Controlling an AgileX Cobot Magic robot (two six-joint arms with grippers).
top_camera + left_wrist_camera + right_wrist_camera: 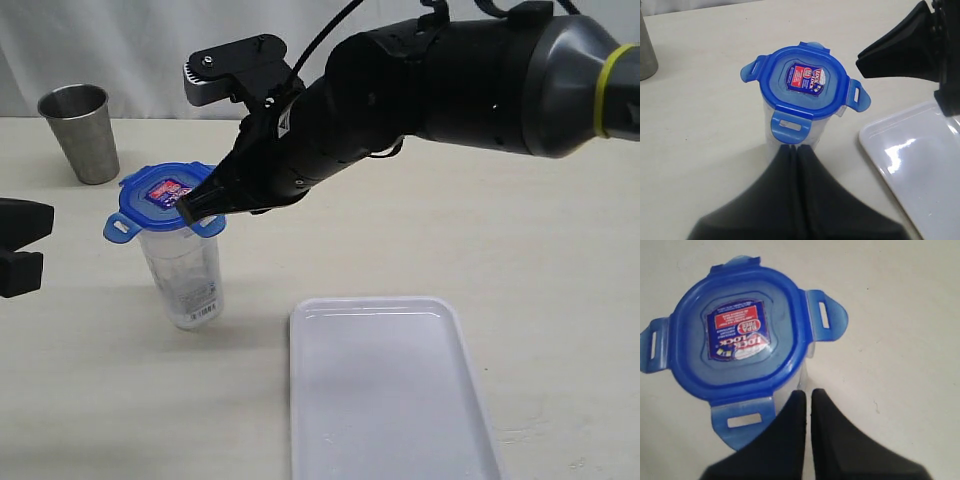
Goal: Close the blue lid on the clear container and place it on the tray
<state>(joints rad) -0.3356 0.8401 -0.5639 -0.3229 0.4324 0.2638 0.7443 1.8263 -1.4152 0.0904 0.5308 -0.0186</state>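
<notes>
The clear container stands upright on the table, left of the tray. The blue lid rests on its rim, sticker up, with its flaps sticking outward. My right gripper is shut and empty, its tip at the lid's near right edge; the right wrist view shows the gripper just beside the lid. I cannot tell whether they touch. My left gripper sits at the far left, apart from the container. In its own view the left gripper is shut, pointing at the lid.
A grey steel cup stands upright at the back left, behind the container. The white tray lies flat near the table's front edge. The right arm reaches in from the upper right, above the table.
</notes>
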